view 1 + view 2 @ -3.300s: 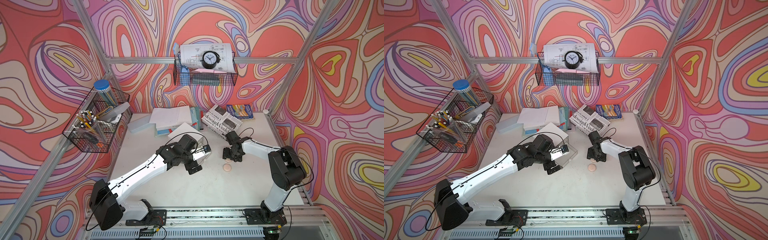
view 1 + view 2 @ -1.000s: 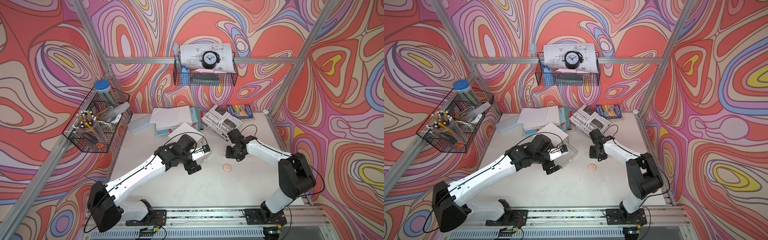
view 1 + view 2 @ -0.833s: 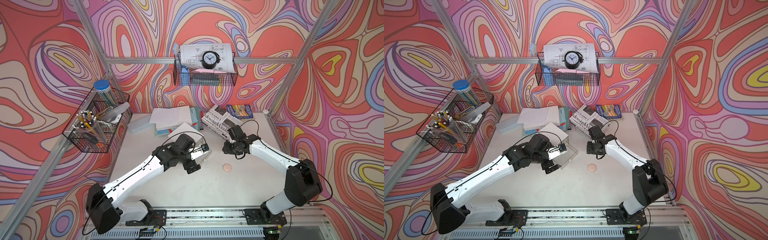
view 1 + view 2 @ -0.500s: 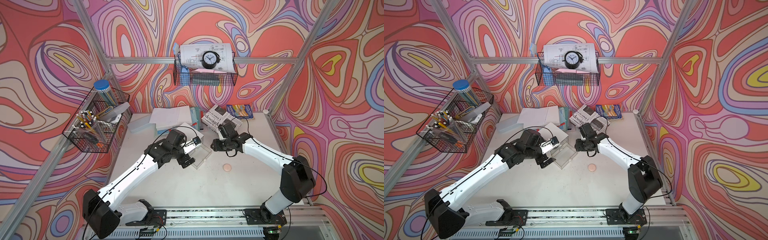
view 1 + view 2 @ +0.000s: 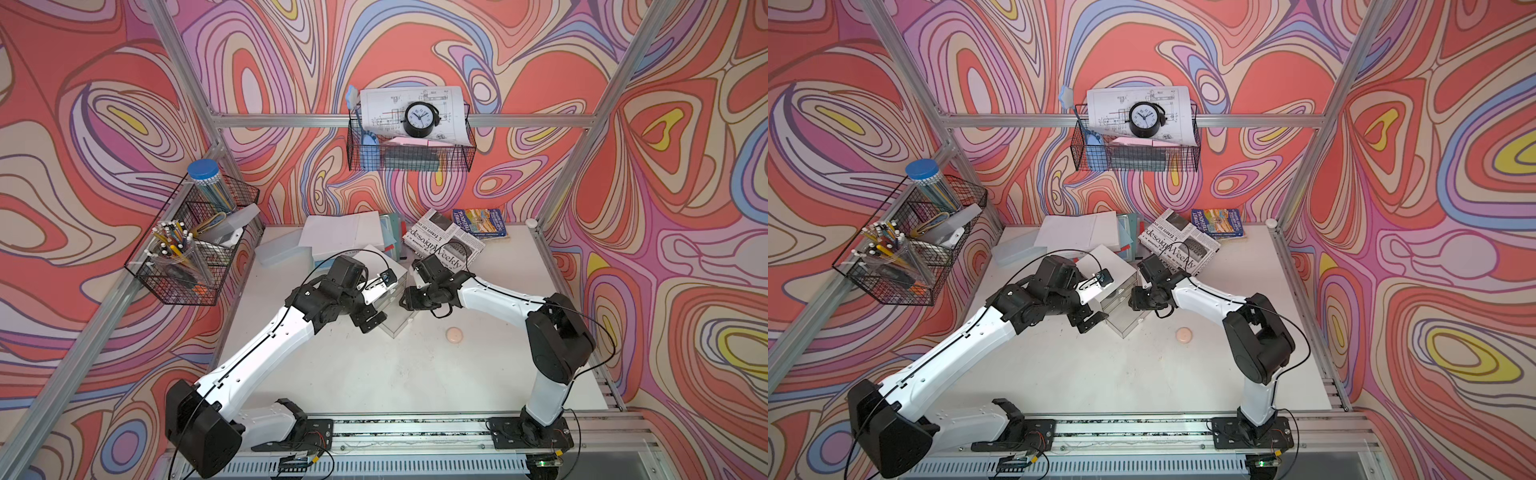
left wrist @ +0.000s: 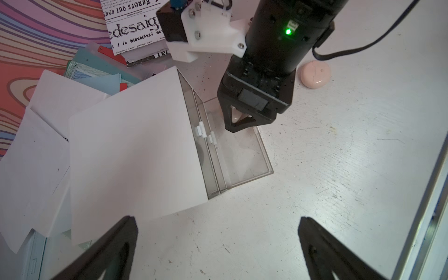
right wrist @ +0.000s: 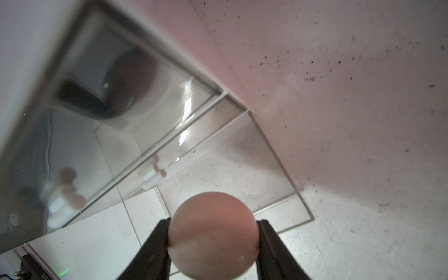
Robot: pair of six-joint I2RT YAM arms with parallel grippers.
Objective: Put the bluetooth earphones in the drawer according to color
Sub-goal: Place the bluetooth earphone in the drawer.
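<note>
The newspaper (image 5: 443,246) masthead reads "desaign Weekly".

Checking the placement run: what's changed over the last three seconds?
The right gripper, gripping a pink case, swung from near the loose pink case to above the open drawer. The left gripper, open, backed off the drawer. The loose pink case stayed put.

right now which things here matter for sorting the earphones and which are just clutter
Job: pink earphone case in the right gripper; second pink case on the table; open clear drawer.
Lying about: newspaper, book, loose papers, clock, pen basket.
</note>
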